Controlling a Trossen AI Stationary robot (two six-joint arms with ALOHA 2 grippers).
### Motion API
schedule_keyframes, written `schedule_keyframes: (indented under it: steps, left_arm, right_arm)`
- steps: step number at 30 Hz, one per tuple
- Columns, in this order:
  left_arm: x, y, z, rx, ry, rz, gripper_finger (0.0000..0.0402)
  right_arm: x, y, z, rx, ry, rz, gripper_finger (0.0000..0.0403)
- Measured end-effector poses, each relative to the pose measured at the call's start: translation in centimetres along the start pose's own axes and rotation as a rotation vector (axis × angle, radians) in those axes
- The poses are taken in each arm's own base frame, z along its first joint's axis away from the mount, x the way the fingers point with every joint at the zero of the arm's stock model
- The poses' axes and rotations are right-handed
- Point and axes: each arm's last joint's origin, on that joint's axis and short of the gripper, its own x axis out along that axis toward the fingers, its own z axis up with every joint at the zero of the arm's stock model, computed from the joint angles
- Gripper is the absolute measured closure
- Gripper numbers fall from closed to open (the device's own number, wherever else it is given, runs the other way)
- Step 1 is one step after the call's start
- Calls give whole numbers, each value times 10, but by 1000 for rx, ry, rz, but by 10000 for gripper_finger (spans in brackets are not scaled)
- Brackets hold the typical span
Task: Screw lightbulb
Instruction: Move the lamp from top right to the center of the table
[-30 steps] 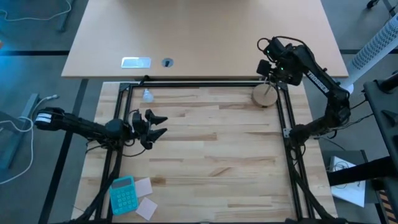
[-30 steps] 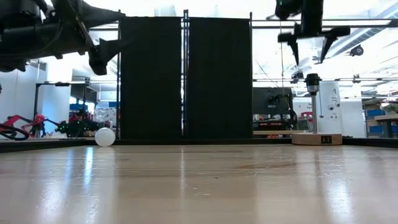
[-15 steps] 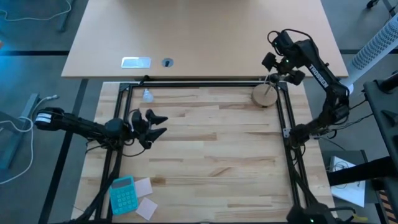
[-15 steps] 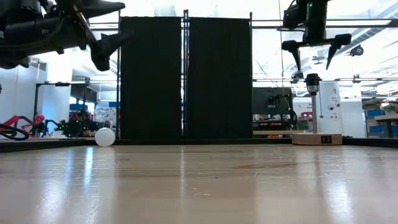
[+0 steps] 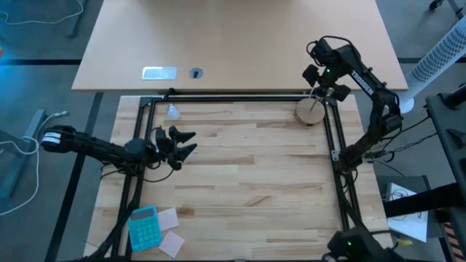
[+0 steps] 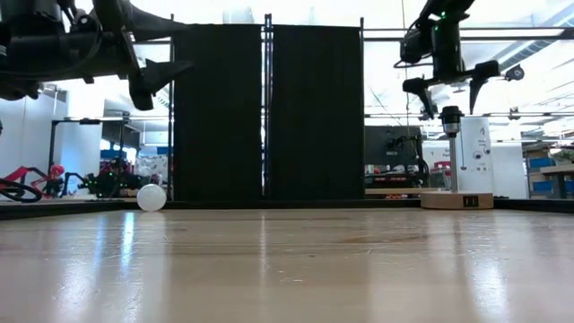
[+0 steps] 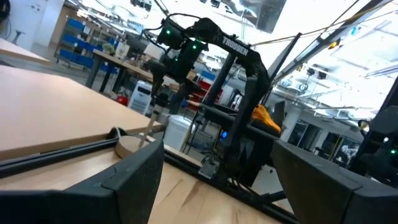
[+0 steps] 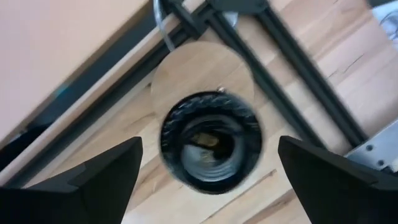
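The white lightbulb [image 5: 172, 111] [image 6: 151, 197] lies on the wooden table at the far left, next to the black frame rail, and nothing touches it. The round wooden stand [image 5: 309, 110] [image 6: 457, 200] sits at the far right, its thin post carrying the black socket [image 6: 450, 117] [image 8: 210, 149]. My right gripper [image 5: 325, 78] [image 6: 448, 85] [image 8: 210, 144] hangs open over the socket, pointing down, with the socket's top between its fingers. My left gripper [image 5: 180, 142] [image 6: 157, 49] [image 7: 217, 155] hovers open and empty at the table's left side, nearer than the bulb.
A teal calculator [image 5: 143, 225] and paper notes [image 5: 170, 234] lie at the near left corner. A black frame [image 5: 240, 97] borders the table top. Beyond the far rail stands a tan desk [image 5: 240, 44]. The middle of the table is bare wood [image 5: 247, 175].
My right gripper has sunk a little toward the socket and rolled about its own axis, staying over the stand. My left gripper has turned slightly at the wrist without leaving its place. The lightbulb and stand have not moved.
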Motion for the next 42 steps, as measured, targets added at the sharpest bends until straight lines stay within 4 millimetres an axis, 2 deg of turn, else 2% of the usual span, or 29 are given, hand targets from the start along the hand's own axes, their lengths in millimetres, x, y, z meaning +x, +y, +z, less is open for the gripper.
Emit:
schedule_keyframes:
  steps: [4,13,32,37,42]
  left_arm:
    - [0,0,-1,-9,6,-5,111]
    - [0,0,-1,-26,16,-21,111]
    - [0,0,-1,-32,16,-24,111]
    - [0,-1,-1,-27,18,-28,111]
    - [2,-2,2,-28,3,-34,111]
  right_arm:
    - [10,9,2,9,15,5,32]
    - [13,8,5,46,-8,-34,36]
    - [11,3,3,49,-16,-73,140]
    - [11,4,3,20,-8,-70,151]
    - [10,6,-3,-63,-5,-65,147]
